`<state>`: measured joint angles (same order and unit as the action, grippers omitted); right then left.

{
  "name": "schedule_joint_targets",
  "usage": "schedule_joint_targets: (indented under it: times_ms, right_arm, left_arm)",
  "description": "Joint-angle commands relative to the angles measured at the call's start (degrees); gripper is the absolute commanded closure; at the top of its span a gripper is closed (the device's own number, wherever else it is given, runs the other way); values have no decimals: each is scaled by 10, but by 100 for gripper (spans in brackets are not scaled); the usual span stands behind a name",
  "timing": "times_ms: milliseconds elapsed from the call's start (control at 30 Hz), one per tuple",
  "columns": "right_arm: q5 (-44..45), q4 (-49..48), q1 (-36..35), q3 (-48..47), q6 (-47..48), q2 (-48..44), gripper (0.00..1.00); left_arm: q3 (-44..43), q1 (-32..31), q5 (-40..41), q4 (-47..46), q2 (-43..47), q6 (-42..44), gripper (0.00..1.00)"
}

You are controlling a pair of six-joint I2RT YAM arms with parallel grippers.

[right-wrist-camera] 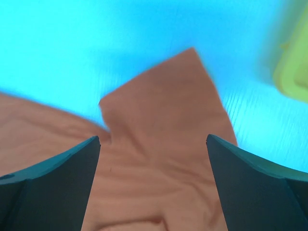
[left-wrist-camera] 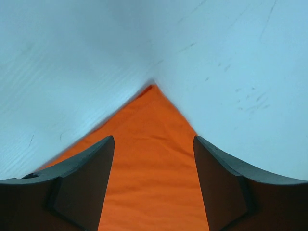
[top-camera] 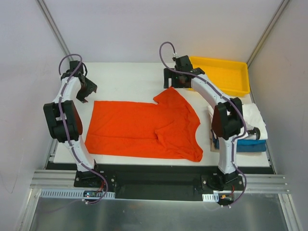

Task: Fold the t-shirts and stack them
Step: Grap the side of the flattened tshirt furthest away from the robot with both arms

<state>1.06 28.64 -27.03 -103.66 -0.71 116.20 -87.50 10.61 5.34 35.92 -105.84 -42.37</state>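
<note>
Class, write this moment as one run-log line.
orange shirt: spread out, unfolded | left tool: open over corner | right tool: open over sleeve | white and blue shirts: stacked at right

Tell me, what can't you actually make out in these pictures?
- Folded white and blue shirts: top view, the right arm covers part, so their number is unclear.
- Yellow tray: right wrist view, blurred and cut by the right edge.
- Orange t-shirt: left wrist view shows one corner only; the fingers and bottom edge hide the rest.
</note>
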Motion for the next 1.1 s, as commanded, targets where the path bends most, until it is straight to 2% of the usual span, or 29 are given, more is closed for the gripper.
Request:
schedule_joint_targets:
  times_ms: [0,67,100,233,400,567,733,867,967,1000,1067]
  right_arm:
    - [-79,6,33,-122,9,84,3]
    - [-81,26,42,-170,9,146,3]
    - [-84,36,44,-223,11,167,3]
    - [-82,34,45,-293,32,250,3]
    - [-61,-9,51,-306,25,284,3]
    - [-96,-13,52,-326,9,314,1]
    - [-103,-6,50,-313,-3,306,25]
    - [-111,11,46,-306,-3,306,32]
    - [-102,12,46,-299,-10,303,41]
    - [-97,9,46,-297,-12,301,44]
    - [-95,7,46,-293,-14,300,56]
  left_arm:
    - [-64,-1,59,27,-50,26,35]
    - [-78,0,59,33,-81,29,37]
    - [-87,0,56,33,-90,28,38]
    - [-112,-1,47,35,-139,29,40]
    - [-129,-1,27,38,-176,27,47]
    - [-124,-1,25,39,-183,24,54]
    - [-127,-2,10,41,-198,23,63]
    - [-133,-7,10,47,-204,24,70]
    - [-132,-9,11,52,-204,25,78]
    - [-132,-9,12,53,-202,26,86]
    - [-131,-9,15,56,-200,26,93]
